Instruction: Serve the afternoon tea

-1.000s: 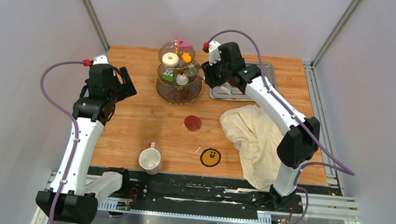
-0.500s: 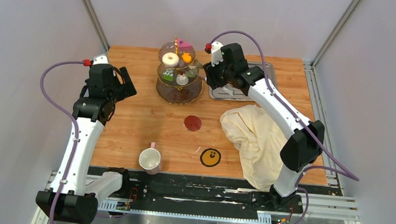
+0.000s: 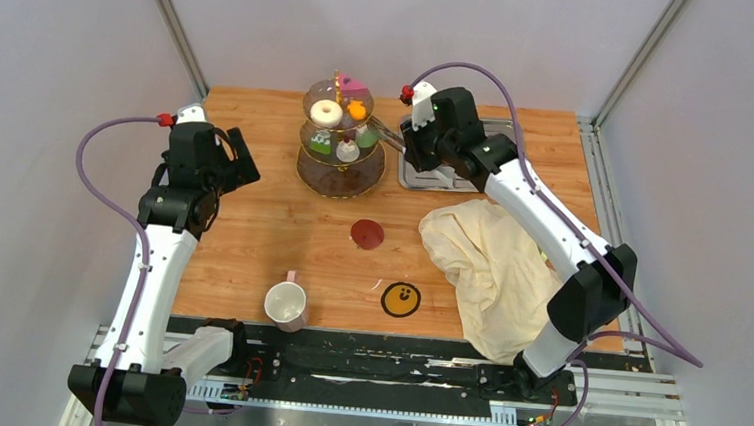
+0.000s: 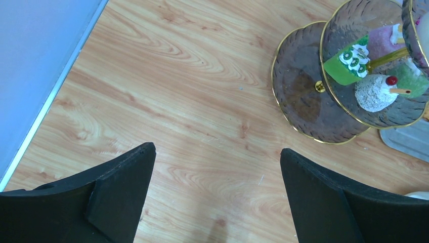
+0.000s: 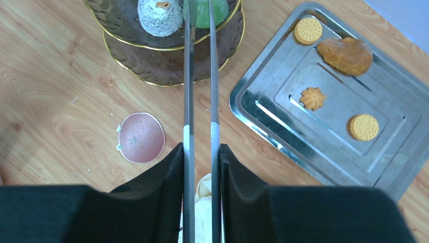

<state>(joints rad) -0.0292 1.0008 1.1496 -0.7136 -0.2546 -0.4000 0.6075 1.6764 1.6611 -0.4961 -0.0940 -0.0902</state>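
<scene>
Right gripper (image 5: 201,152) clamps tongs (image 5: 187,101), tips at the stand (image 5: 152,68) near the table's (image 3: 253,214) far edge; left gripper (image 4: 216,150) stands wide apart.

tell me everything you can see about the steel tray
The steel tray is rectangular with rounded corners, shiny bare metal, with a raised rim and stepped ridges pressed into its floor. It lies flat on the wooden table, just right of the stand with a strip of wood showing between them. On it lie two round biscuits, a flower-shaped cookie and a brown pastry, spread apart with bare metal between them.
</scene>
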